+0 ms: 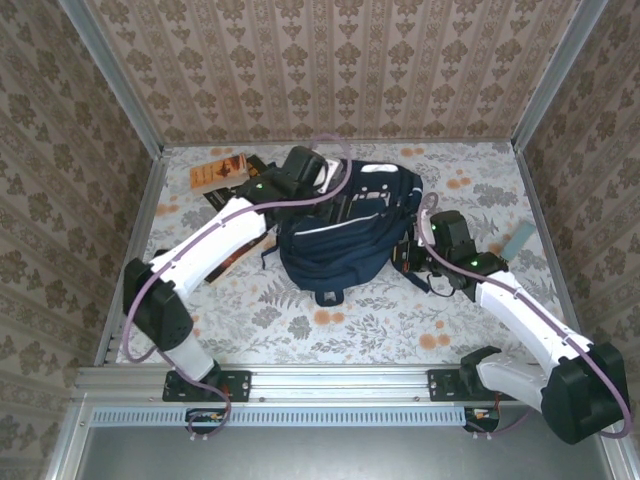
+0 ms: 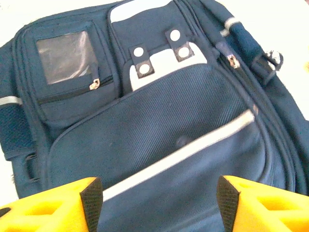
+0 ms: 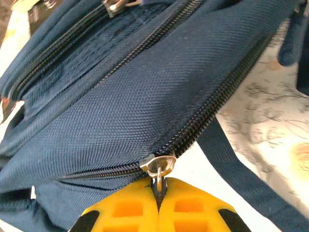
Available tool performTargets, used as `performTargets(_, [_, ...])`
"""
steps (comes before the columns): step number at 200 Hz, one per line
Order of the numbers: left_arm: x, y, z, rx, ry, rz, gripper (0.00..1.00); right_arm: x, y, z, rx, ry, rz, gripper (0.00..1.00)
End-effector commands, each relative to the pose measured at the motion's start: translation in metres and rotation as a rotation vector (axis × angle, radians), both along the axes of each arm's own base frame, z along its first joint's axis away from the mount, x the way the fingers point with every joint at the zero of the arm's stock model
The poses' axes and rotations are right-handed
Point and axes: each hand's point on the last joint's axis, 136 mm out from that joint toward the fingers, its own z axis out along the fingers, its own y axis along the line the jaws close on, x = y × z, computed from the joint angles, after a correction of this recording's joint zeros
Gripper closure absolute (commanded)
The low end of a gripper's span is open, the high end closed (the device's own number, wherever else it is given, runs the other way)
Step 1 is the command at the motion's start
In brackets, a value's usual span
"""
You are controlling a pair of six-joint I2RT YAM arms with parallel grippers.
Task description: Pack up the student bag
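Left arm and right arm: white link shells, black joint housings, black bases bolted to the near rail. Lilac cable runs along each (green lamp at both wrists). Left gripper and right gripper: yellow cellular fingers, black pads.

zipper pull tip hidden in right claw, student bag edges cropped
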Motion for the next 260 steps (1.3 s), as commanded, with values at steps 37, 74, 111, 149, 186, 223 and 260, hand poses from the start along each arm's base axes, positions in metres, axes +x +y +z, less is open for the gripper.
performTargets(37, [-0.044,-0.019,-0.023,-0.005,0.015,-0.314,0.34,0.026,-0.017,0.016,-0.014,-0.017,-0.052,1.00])
performTargets(74, [-0.045,-0.045,-0.048,0.077,0.013,-0.461,0.38,0.025,-0.020,0.010,-0.008,0.009,-0.048,1.00])
performTargets(111, [-0.036,-0.059,-0.081,0.230,-0.004,-0.551,0.45,0.023,-0.019,0.009,0.003,0.014,-0.039,1.00])
performTargets(149, [-0.038,-0.065,-0.096,0.265,0.024,-0.665,0.48,0.023,-0.018,0.008,0.005,0.020,-0.028,1.00])
performTargets(186, [-0.024,-0.068,-0.105,0.300,0.013,-0.646,0.63,0.020,-0.019,0.005,-0.002,0.032,-0.018,1.00])
performTargets(223, [0.009,-0.072,-0.096,0.272,-0.039,-0.461,0.84,0.009,-0.014,-0.001,-0.022,0.064,0.024,1.00])
performTargets(260, [0.029,-0.074,-0.081,0.189,-0.032,-0.274,0.89,-0.017,0.013,-0.006,-0.061,0.084,0.144,1.00])
